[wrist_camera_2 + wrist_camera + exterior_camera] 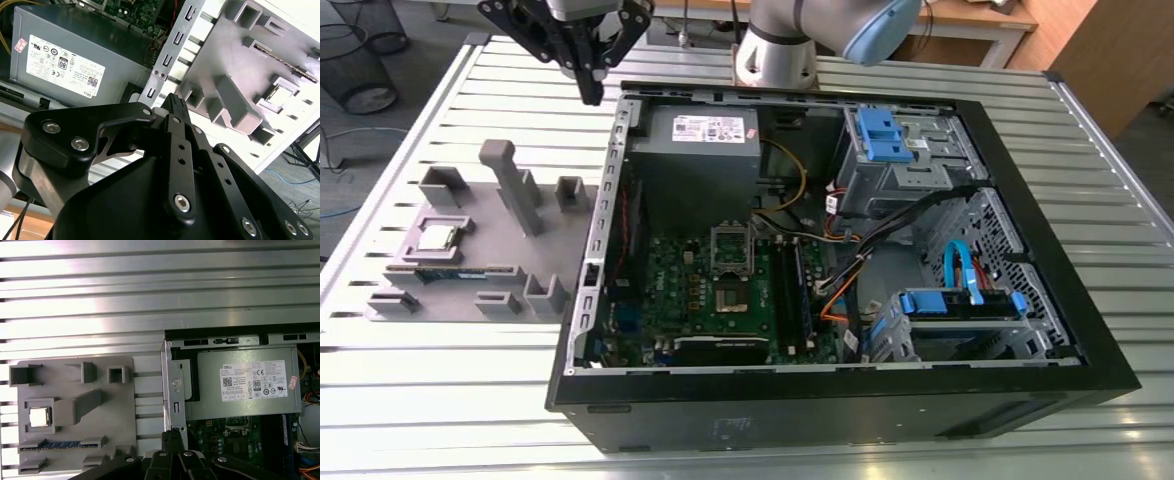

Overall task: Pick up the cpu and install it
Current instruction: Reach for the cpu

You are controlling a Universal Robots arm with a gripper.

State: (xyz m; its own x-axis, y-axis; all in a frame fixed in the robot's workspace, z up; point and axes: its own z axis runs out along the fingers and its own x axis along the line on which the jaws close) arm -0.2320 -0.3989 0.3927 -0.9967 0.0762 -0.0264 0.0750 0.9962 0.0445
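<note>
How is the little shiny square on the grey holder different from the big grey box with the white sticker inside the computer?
The cpu is small, flat and shiny silver; the power supply box is far bigger, dull grey, with a white label. The cpu sits in a pocket of the grey holder outside the computer case; the power supply box sits inside the case. Both have straight edges and square corners.

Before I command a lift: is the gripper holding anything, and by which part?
Nothing is held. The gripper hangs empty near the case; the cpu lies in its grey holder.
</note>
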